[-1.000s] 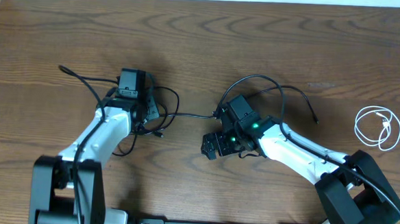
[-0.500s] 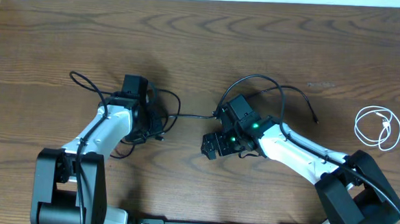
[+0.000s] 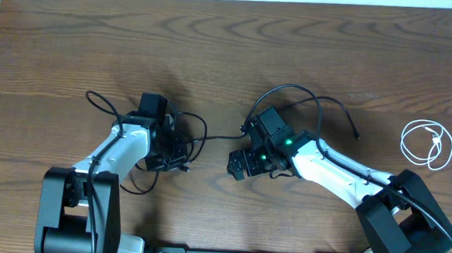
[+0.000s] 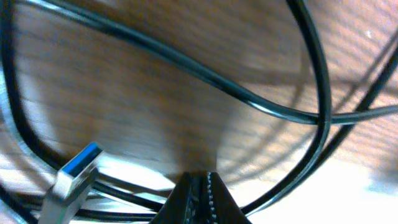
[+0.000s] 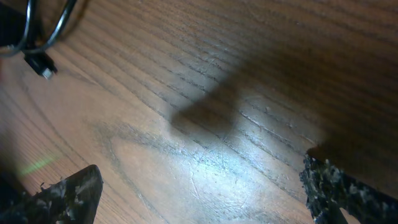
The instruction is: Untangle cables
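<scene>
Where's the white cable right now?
Overhead view: the white cable lies coiled on its own at the far right of the table, clear of the tangle and just beyond the loose end of the nearest black cable.

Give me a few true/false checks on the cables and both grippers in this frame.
1. The white cable lies coiled on the right, apart from the black cables. True.
2. The right gripper is clamped on a cable. False: its jaws stand wide open with nothing between them.
3. The left gripper is shut. True.
4. The plug near the left gripper has a red insert. False: the insert is blue.
</scene>
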`<control>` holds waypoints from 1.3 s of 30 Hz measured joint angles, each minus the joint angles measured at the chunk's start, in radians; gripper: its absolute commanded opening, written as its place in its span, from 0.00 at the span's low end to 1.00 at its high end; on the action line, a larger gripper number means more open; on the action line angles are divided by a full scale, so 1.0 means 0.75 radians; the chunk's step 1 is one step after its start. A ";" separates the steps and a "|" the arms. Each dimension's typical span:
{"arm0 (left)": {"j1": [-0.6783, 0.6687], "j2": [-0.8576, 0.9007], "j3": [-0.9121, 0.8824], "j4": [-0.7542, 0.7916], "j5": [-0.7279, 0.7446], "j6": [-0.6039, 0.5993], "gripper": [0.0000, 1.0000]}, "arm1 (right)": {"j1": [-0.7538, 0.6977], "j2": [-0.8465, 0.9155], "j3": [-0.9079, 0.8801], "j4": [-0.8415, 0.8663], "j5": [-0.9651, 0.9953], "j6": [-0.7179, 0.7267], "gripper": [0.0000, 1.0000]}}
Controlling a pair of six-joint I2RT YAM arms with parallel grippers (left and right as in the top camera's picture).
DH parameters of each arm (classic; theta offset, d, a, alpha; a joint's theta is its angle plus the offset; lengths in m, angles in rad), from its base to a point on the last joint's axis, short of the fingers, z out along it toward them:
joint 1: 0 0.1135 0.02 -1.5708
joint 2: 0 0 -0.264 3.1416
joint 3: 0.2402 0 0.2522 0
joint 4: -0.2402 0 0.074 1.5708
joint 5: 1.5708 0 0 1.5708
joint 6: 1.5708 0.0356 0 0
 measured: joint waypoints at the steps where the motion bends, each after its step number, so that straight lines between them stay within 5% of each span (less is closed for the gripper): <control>1: 0.000 0.000 -0.004 0.000 0.017 0.001 0.07 | 0.000 0.000 0.000 -0.001 0.000 0.000 0.99; 22: -0.269 -0.008 -0.026 -0.040 0.105 -0.006 0.07 | 0.000 0.000 0.000 -0.001 0.000 0.000 0.99; 32: -0.269 -0.271 -0.009 -0.093 0.095 -0.007 0.11 | 0.000 0.000 0.000 -0.001 0.000 0.000 0.99; 39: -0.269 -0.307 -0.003 -0.091 0.093 -0.009 0.28 | 0.000 0.000 0.000 -0.002 0.001 0.000 0.99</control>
